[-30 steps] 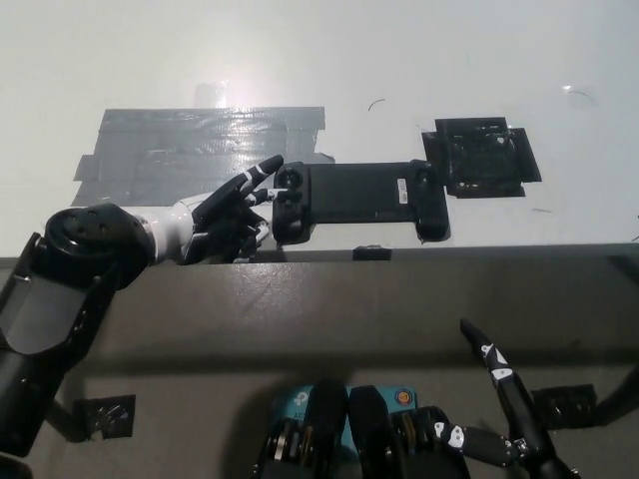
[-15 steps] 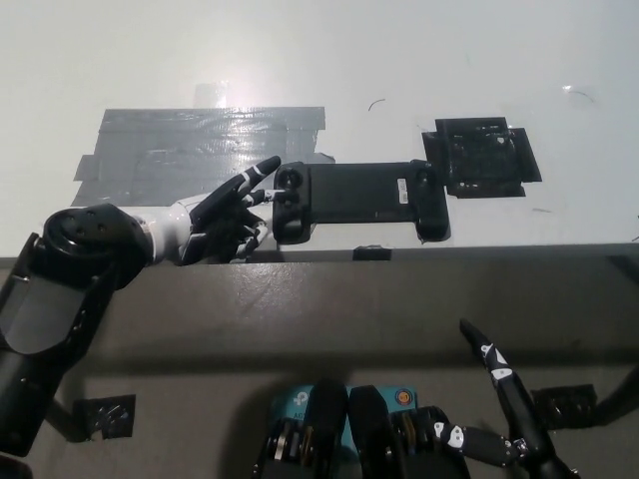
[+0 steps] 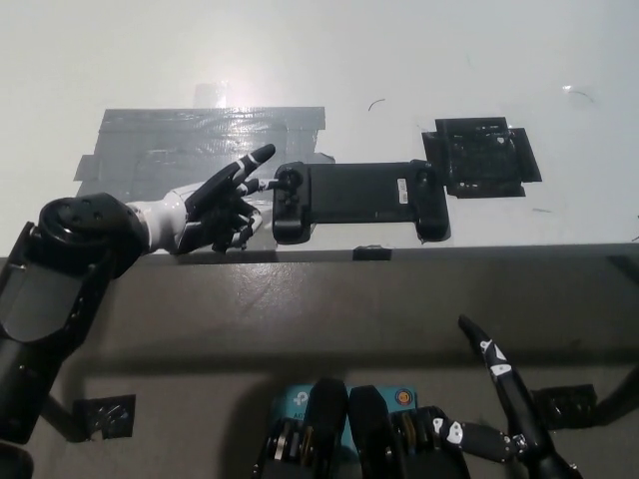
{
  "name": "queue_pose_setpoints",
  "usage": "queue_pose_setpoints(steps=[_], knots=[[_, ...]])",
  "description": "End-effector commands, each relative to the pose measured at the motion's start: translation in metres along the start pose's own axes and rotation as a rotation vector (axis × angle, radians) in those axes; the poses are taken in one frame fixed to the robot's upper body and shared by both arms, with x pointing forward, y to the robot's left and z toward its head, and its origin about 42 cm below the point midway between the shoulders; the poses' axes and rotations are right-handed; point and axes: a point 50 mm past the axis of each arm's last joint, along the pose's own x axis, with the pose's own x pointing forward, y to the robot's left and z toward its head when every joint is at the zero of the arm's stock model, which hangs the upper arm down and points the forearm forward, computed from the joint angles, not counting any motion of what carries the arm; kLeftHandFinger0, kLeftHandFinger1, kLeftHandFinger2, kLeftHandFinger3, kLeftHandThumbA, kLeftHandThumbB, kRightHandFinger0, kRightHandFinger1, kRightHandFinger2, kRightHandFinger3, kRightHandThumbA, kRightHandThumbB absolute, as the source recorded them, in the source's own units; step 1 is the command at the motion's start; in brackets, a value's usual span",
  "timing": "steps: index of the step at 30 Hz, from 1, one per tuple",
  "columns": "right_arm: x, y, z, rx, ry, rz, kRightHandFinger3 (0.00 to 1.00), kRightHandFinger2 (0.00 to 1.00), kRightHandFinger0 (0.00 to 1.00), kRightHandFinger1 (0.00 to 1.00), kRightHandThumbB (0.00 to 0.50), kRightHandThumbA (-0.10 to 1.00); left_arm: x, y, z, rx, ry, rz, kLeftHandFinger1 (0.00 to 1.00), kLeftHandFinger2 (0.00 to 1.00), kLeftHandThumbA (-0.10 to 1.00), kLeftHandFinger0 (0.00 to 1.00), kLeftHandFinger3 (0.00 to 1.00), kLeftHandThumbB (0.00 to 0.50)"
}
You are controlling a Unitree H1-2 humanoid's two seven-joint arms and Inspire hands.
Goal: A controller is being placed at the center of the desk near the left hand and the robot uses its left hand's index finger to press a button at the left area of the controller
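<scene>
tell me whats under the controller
The controller lies flat on the white desk; its left end overlaps the grey tape patch. Whatever lies directly beneath its body is covered.

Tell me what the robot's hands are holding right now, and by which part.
Nothing is held. The left hand points a finger at the controller, just over its left end; the right hand rests low, empty.

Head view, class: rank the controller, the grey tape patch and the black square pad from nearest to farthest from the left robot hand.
1. Grey tape patch: under and just behind the left robot hand.
2. Controller: under the index fingertip, desk centre. These two are nearly too close to call.
3. Black square pad: beyond the controller's far end.
</scene>
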Motion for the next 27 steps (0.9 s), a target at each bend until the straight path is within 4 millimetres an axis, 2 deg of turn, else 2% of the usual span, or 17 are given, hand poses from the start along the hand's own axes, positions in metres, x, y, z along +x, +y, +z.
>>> queue_pose_setpoints(steps=[1, 5, 15, 17, 18, 19, 27], knots=[[0.0105, -0.0041, 0.0132, -0.009, -0.078, 0.000, 1.00, 1.00, 1.00, 1.00, 0.249, 1.00, -0.0067, 0.0133, 0.0275, 0.023, -0.043, 0.007, 0.00, 0.19, 1.00, 0.00, 1.00, 0.469], [0.0118, -0.0044, 0.0142, -0.010, -0.084, 0.004, 1.00, 1.00, 1.00, 1.00, 0.240, 1.00, -0.0066, 0.0129, 0.0278, 0.043, -0.043, 0.007, 0.00, 0.20, 1.00, 0.01, 1.00, 0.470], [0.0134, -0.0049, 0.0148, -0.012, -0.086, -0.001, 1.00, 1.00, 1.00, 1.00, 0.257, 1.00, -0.0026, 0.0089, 0.0261, 0.043, -0.039, 0.003, 0.00, 0.15, 1.00, 0.00, 1.00, 0.467], [0.0132, -0.0056, 0.0151, -0.014, -0.087, -0.003, 1.00, 1.00, 1.00, 1.00, 0.256, 1.00, -0.0017, 0.0080, 0.0253, 0.044, -0.040, 0.000, 0.00, 0.13, 1.00, 0.01, 1.00, 0.462], [0.0134, -0.0056, 0.0151, -0.011, -0.088, -0.004, 1.00, 1.00, 1.00, 1.00, 0.257, 1.00, -0.0019, 0.0074, 0.0242, 0.040, -0.037, -0.001, 0.00, 0.13, 1.00, 0.06, 1.00, 0.456], [0.0131, -0.0054, 0.0151, -0.012, -0.086, -0.002, 1.00, 1.00, 1.00, 1.00, 0.257, 1.00, -0.0021, 0.0069, 0.0232, 0.031, -0.033, -0.002, 0.00, 0.13, 1.00, 0.01, 1.00, 0.458], [0.0147, -0.0045, 0.0158, -0.007, -0.090, -0.006, 1.00, 1.00, 1.00, 1.00, 0.257, 1.00, -0.0012, 0.0047, 0.0197, 0.054, -0.034, 0.004, 0.00, 0.08, 1.00, 0.00, 1.00, 0.458]])
